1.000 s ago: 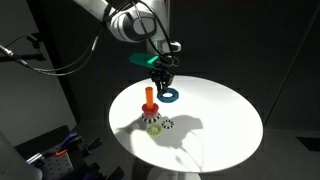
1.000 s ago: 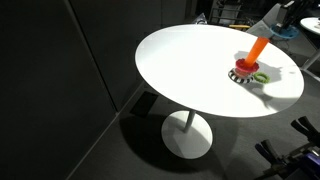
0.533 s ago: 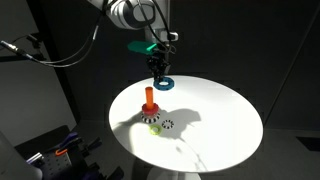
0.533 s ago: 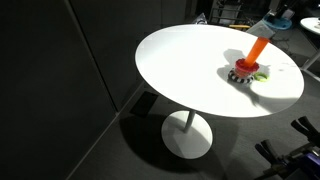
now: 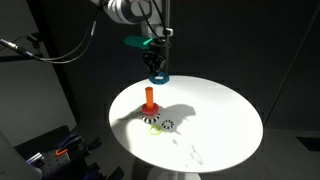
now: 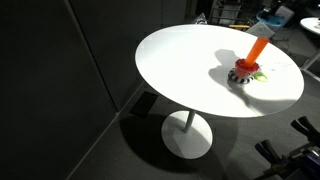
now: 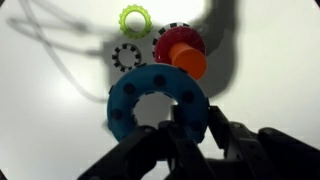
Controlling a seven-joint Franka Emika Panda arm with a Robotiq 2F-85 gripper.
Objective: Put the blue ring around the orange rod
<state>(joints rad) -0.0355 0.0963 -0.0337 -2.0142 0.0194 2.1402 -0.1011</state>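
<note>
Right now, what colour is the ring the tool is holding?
Bright blue with dark dots; the ring shows best in the wrist view.

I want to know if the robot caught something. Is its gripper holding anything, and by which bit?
Yes. The gripper is pinching the blue ring by one side of its band, in the air above the white table.

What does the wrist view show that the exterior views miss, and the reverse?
Only the wrist view: the blue ring with its central hole up close, and the gripper pinching its rim. Only an exterior view: the arm reaching down over the round white table, holding the ring above the tabletop. Both: the orange rod upright, with no blue ring around it yet.
</note>
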